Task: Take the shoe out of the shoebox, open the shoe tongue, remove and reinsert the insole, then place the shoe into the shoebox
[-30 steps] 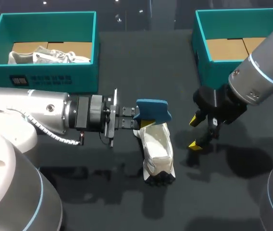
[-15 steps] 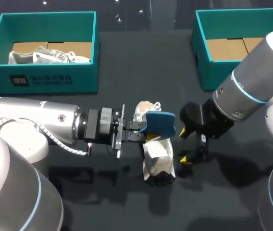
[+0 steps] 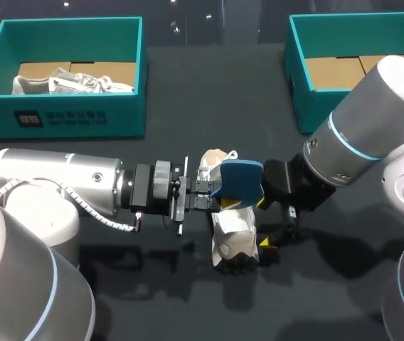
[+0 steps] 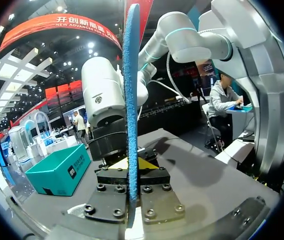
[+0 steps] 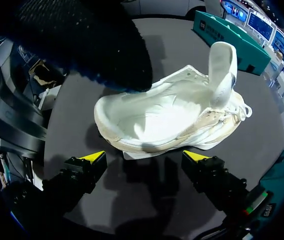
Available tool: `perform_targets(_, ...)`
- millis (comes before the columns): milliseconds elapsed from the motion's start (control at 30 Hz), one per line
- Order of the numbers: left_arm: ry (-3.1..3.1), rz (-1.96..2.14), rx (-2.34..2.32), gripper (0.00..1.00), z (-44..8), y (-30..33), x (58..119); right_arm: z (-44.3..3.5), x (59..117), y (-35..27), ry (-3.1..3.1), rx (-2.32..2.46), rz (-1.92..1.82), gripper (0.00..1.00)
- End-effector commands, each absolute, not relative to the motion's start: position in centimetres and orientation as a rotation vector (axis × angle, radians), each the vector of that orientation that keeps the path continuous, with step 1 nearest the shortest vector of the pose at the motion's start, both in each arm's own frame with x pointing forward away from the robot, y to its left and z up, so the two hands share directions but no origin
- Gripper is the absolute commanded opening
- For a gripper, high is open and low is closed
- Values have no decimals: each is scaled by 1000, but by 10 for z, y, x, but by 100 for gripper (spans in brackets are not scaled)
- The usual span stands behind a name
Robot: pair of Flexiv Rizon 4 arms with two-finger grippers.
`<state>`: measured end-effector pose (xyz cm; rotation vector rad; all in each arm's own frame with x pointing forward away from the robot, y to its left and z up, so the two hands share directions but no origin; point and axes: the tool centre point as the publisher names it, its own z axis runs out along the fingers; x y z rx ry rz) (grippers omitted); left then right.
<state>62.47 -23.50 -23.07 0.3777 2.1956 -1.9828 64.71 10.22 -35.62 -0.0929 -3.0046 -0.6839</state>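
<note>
1. The left end effector (image 4: 130,172) grips the blue insole (image 3: 239,182) just above the white sneaker (image 5: 167,117), which sits mid-desk (image 3: 188,106).
2. The right end effector (image 5: 145,158) is wide open, with the sneaker just ahead of it.
3. This looks like the reinsertion step. Next, steady the sneaker and feed the insole in toe-first.

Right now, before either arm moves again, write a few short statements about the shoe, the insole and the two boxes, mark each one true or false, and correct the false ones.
1. The left gripper is shut on the blue insole. True.
2. The white shoe lies inside the right shoebox. False: it lies on the table, between the boxes.
3. The right gripper is shut on the white shoe. False: its fingers are open, with the shoe ahead of them and untouched.
4. Another shoe lies in the left shoebox. True.
</note>
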Motion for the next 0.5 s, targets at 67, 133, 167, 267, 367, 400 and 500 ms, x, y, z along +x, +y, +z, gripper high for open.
perform_targets(67, 2203, -1934, 410, 0, -238, -240, 623, -358, 647, 105, -3008, -96, -675, 100)
perform_targets(133, 2201, -1948, 422, 0, -242, -239, 622, -358, 647, 105, -3008, -96, -675, 100)
perform_targets(167, 2196, -1954, 427, 0, -243, -239, 622, -358, 647, 105, -3008, -96, -675, 100)
perform_targets(267, 2185, -1947, 463, 0, -248, -238, 622, -358, 647, 105, -3008, -96, -675, 100)
perform_targets(367, 2182, -1952, 470, 0, -254, -238, 624, -358, 647, 105, -3008, -96, -675, 100)
perform_targets(400, 2179, -1955, 474, 0, -255, -239, 625, -358, 647, 105, -3008, -96, -675, 100)
perform_targets(500, 2168, -1977, 499, 0, -260, -240, 626, -358, 647, 105, -3008, -96, -675, 100)
